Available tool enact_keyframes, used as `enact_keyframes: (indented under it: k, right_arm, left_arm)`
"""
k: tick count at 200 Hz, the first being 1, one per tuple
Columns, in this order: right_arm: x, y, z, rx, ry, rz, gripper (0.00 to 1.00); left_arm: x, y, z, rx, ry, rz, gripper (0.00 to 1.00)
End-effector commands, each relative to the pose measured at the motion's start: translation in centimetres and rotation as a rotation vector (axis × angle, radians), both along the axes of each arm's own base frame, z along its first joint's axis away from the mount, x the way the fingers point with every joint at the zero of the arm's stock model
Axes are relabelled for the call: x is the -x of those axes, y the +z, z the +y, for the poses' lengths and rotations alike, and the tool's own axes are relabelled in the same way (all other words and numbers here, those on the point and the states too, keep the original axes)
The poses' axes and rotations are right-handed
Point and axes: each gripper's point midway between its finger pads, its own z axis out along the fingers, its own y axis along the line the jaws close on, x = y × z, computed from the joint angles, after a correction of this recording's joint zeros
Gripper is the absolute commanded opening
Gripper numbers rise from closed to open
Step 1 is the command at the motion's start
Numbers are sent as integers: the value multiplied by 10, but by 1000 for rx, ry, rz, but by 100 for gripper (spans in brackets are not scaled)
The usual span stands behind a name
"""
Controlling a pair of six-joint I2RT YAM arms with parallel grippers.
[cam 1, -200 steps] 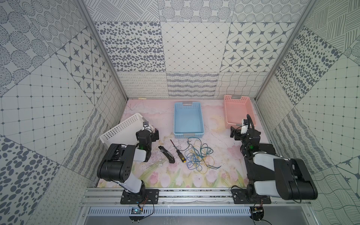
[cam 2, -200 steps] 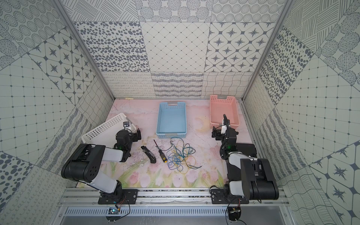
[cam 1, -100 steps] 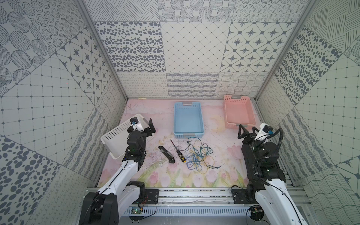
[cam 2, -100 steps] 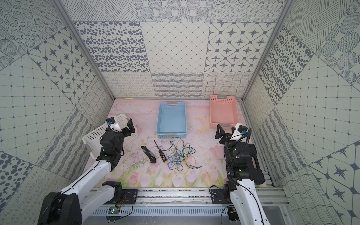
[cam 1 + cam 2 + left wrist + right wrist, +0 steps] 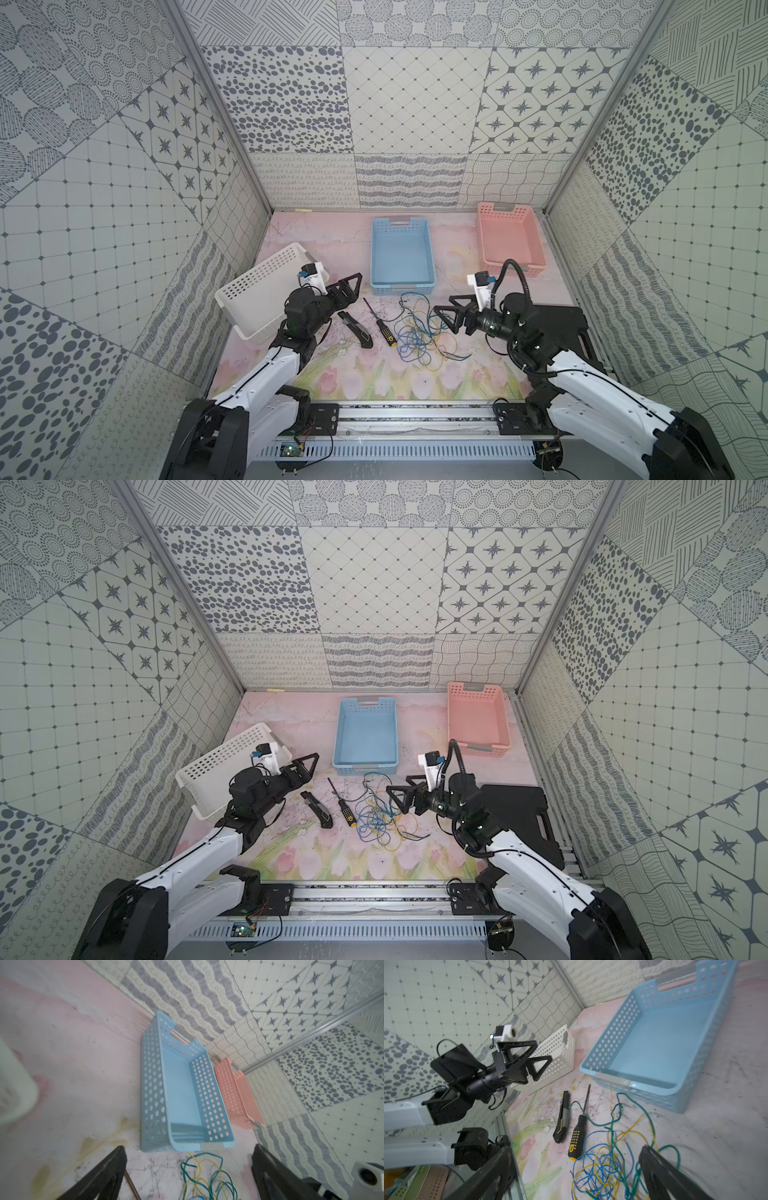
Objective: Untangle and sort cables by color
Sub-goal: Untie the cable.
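Three open baskets, a heap of cables and two robot arms are shown on a table (image 5: 316, 245) covered with a pink flowered mat. The cables (image 5: 417, 334), thin blue, yellow and dark green wires, are seen in one loose knot near the middle of the table, just in front of the blue basket (image 5: 376, 257). A few strands trail toward the front edge. No wire is seen lying apart from the knot, and none is seen in any basket.

The blue basket at the middle of the back edge and the pink basket (image 5: 482, 237) in the back right corner are shown empty. The white basket (image 5: 257, 286) stands at an angle near the left edge, and nothing can be made out inside it. A black-and-yellow screwdriver (image 5: 382, 328) is laid just left of the knot and is crossed by a green strand. A utility knife (image 5: 355, 330) is laid just beside it, further left.

The left gripper (image 5: 353, 286) is held above the table between the white basket and the blue basket, its jaws spread wide with nothing between them. The right gripper (image 5: 444, 305) is held at the right side of the knot and pointed at it, jaws likewise spread wide and empty. Its tips do not touch a wire.

The task is judged to be at its very beginning: nothing is untangled and nothing is sorted. Every wire is left to be drawn out of the knot, grouped with others of its colour and set down apart, presumably in the baskets.
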Motion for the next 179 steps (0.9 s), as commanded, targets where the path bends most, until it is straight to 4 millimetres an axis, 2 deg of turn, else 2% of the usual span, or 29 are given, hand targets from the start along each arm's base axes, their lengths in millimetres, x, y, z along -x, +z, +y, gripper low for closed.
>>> enact_keyframes:
  k: [1,17,38,50,76,84,88,102,144,179]
  right_arm:
    - [-9,-33,8,192,-70,-33,99]
    - [-13,-57,11,289,-119,-19,99]
    - [-28,-80,4,377,-198,8,99]
    - [-39,-85,2,419,-238,4,99]
    - [-61,-97,1,458,-262,9,97]
    - [-67,-102,-1,455,-271,16,93]
    - [-75,-92,4,431,-278,-1,91]
    - [-84,-90,8,397,-282,-17,83]
    - [-101,-94,32,367,-246,-13,55]
    - [-110,-103,36,386,-252,4,40]
  left_arm:
    - [49,-7,-74,98,-319,118,95]
    - [59,-27,-81,24,-319,148,94]
    - [64,-45,-76,-32,-289,173,93]
    - [65,-53,-70,-59,-269,183,93]
    - [69,-55,-63,-78,-249,169,94]
    - [71,-56,-61,-82,-247,168,94]
    - [71,-57,-60,-85,-247,169,94]
    - [74,-57,-58,-92,-245,165,95]
    - [78,-55,-54,-86,-237,147,95]
    - [81,-55,-55,-75,-247,154,95]
